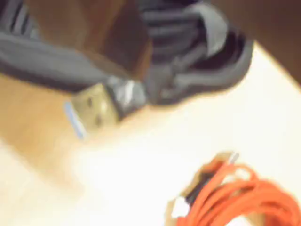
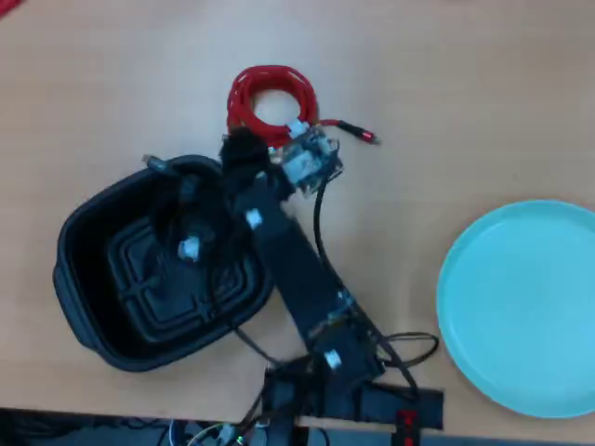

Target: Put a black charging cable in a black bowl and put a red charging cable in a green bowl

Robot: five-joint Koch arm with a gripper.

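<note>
Wrist view (blurred): the black charging cable (image 1: 197,52), a coil bound by a pale tie, fills the upper middle and right of the frame, and its metal USB plug (image 1: 94,108) juts toward the left centre. The red charging cable (image 1: 240,197) lies in the lower right corner on the pale tabletop (image 1: 117,188). The jaws cannot be made out here.

Overhead view: the arm (image 2: 297,269) reaches from the bottom edge up toward the centre. Its gripper (image 2: 244,156) sits at the upper right rim of the black bowl (image 2: 84,279), which occupies the left half. Whether the jaws are parted or closed cannot be told. The black charging cable (image 2: 186,218) appears as dark strands over the bowl's upper part, one plug end at its upper rim. The red charging cable (image 2: 271,98) lies coiled at top centre, just beside the gripper. The green bowl (image 2: 521,307) stands at the right edge, well apart.
</note>
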